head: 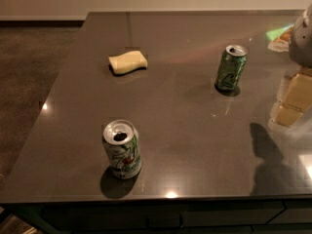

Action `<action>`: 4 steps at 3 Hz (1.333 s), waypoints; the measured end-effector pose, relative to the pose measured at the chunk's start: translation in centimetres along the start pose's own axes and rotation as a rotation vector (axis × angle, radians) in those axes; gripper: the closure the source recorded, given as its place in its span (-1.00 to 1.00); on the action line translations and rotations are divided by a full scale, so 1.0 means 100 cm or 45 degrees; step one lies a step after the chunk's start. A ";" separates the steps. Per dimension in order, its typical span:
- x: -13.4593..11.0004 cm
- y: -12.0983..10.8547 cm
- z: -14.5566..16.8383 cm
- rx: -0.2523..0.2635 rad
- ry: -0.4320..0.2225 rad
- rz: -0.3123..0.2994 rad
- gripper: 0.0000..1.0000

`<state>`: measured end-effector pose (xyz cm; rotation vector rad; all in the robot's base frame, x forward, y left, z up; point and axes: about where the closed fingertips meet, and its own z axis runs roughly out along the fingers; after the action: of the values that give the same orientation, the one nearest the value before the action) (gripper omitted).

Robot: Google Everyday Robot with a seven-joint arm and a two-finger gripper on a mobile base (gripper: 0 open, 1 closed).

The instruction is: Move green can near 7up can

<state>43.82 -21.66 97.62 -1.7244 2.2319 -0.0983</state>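
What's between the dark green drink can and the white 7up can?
Bare dark tabletop, in the camera view; the grey hand is at the right edge.

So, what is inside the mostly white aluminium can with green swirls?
The white aluminium can has an open hole in its silver top; inside is dark, so contents are hidden. The gripper is at the right edge, beyond the dark green aluminium can.

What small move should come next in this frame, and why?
Probably bring the end effector, at the right edge, leftward toward the green can: that can stands upright and ungrasped, well apart across the table from the 7up can.
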 end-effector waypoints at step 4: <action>0.011 -0.054 0.060 0.003 -0.199 0.213 -1.00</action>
<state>50.35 -23.38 93.02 -1.4816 2.2470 0.0697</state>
